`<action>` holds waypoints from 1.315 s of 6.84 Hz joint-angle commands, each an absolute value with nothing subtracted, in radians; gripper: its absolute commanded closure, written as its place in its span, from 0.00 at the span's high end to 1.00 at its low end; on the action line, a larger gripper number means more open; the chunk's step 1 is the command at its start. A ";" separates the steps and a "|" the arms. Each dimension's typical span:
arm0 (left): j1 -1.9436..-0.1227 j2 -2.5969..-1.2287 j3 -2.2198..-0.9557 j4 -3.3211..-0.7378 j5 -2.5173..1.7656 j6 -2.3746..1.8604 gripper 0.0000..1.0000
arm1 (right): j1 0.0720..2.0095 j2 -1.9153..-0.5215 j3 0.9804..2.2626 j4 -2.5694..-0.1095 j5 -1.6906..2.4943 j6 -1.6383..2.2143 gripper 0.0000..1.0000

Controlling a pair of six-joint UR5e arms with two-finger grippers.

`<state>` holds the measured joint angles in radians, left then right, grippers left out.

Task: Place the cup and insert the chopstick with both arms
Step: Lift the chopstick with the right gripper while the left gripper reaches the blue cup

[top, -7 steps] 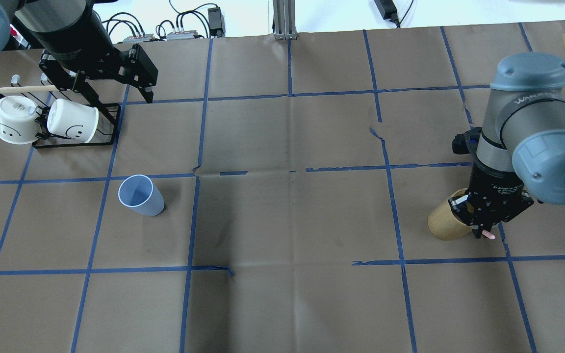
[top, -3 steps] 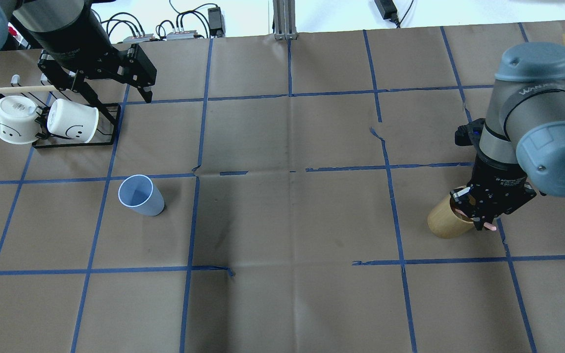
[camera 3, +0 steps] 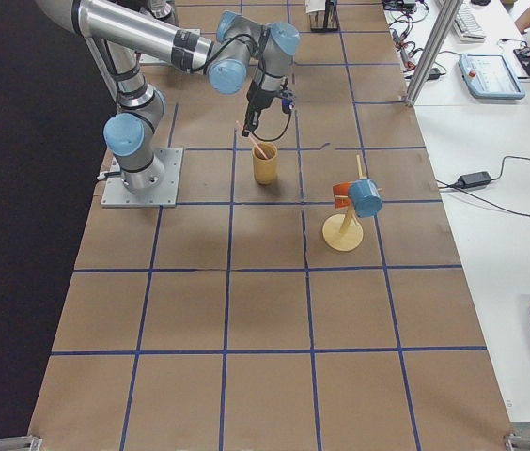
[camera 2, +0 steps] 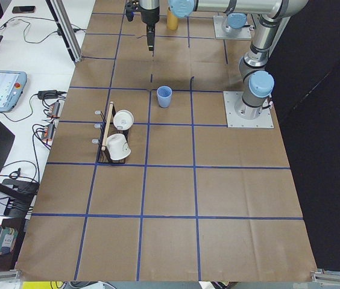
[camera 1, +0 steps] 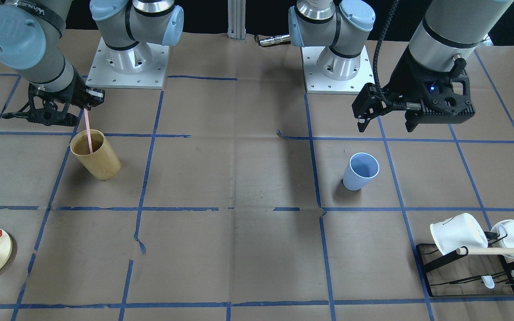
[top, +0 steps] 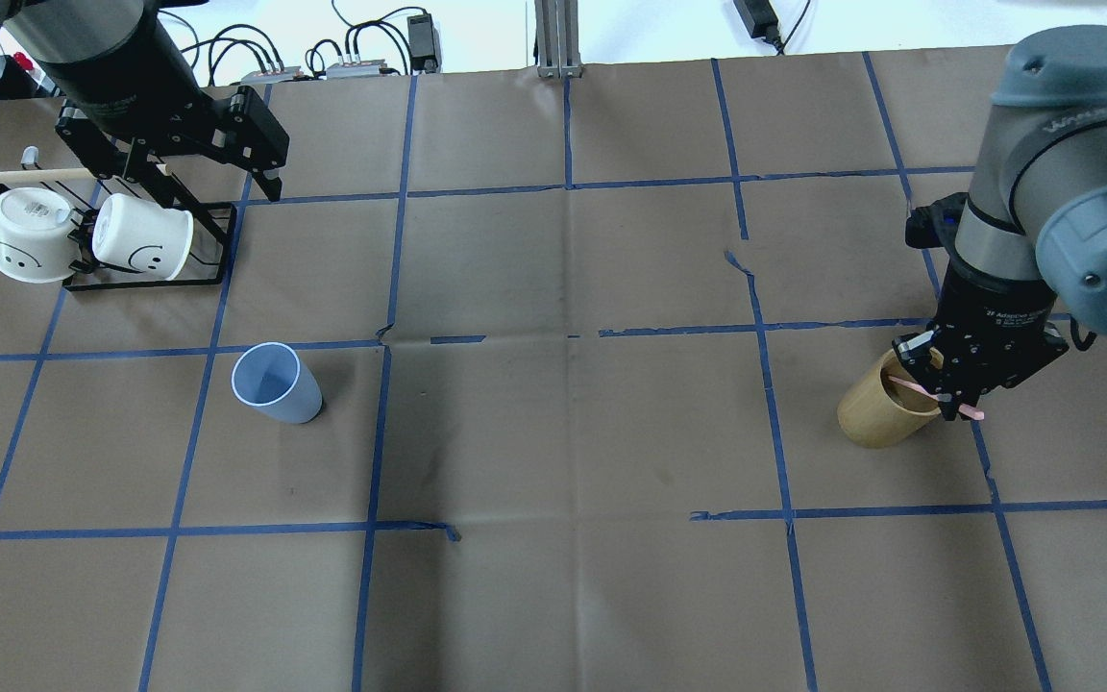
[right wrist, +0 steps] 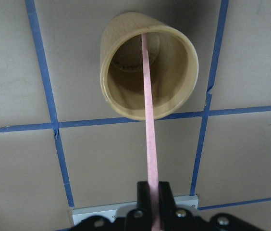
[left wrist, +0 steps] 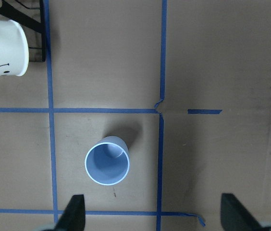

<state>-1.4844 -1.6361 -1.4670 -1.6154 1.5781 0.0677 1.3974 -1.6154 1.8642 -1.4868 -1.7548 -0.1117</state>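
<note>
Pinching the chopstick (right wrist: 147, 106) in my right gripper (right wrist: 150, 188), tip apparently inside the wooden cup (right wrist: 191, 67), I could snag and topple it, while my left gripper (camera 1: 386, 125) hangs wide, apart from the cup (top: 277, 384).

Left arm (camera 1: 444, 26) and right arm (camera 1: 54, 69): grey tubes, round light blue joint caps (camera 1: 9, 35), black wrist housings (camera 1: 435, 100), square silver bolted base plates (camera 1: 105, 76).

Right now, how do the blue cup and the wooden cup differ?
The blue cup is empty; the tan wooden cup holds the lower end of the chopstick. The right gripper grips the chopstick above the wooden cup; the open left gripper is clear of the blue cup. Both stand upright.
</note>
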 commanded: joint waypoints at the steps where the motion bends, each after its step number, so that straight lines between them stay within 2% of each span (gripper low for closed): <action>1: -1.415 -1.620 -1.538 -1.620 1.580 0.147 1.00 | 1.397 -1.559 1.701 -1.328 -1.749 -0.109 0.10; 4: -1.307 -1.614 -1.698 -1.496 1.571 0.213 1.00 | 1.397 -1.528 1.495 -1.076 -1.706 -0.095 0.10; 7: -1.276 -1.647 -1.882 -1.286 1.569 0.238 1.00 | 1.397 -1.471 1.347 -0.944 -1.651 -0.095 0.10; 9: -1.276 -1.676 -1.949 -1.233 1.571 0.239 1.00 | 1.397 -1.392 1.240 -0.863 -1.626 -0.095 0.10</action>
<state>-1.2775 -1.6597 -1.9119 -1.2571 1.5697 0.2385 1.3975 -1.4364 1.3032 -0.9104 -1.6450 -0.0951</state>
